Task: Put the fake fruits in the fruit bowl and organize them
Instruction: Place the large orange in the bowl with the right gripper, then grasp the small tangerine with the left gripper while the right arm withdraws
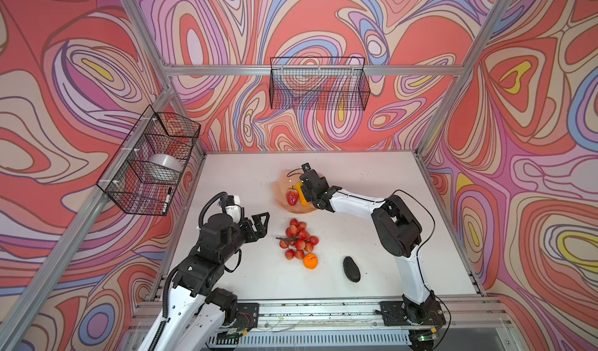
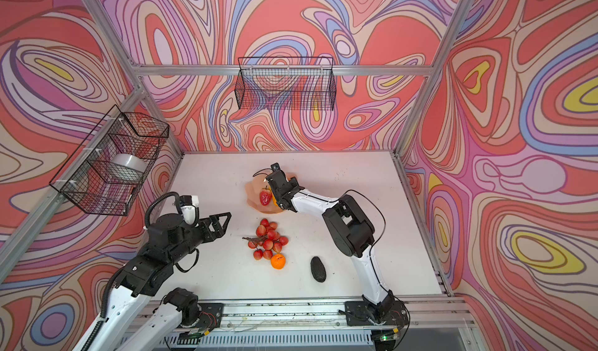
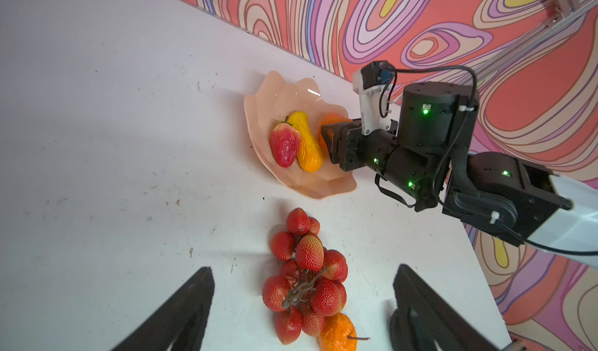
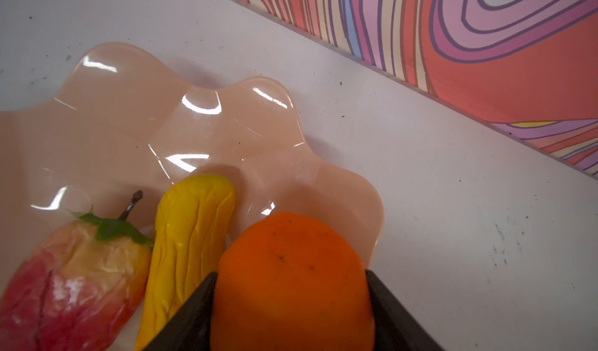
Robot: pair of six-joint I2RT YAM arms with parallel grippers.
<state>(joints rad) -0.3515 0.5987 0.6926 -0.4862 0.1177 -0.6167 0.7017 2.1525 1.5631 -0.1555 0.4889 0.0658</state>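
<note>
The peach-pink fruit bowl sits mid-table towards the back. In it lie the red-yellow strawberry-shaped fruit and the yellow gourd-shaped fruit. My right gripper is over the bowl's near right side, opening to release the large orange, both fingers against it. The red grape bunch, small orange and dark avocado lie on the table. My left gripper hangs open and empty, just left of the grapes.
A wire basket on the left wall holds a whitish round bowl and a marker. Another wire basket hangs on the back wall. Patterned walls and aluminium frame posts bound the white table.
</note>
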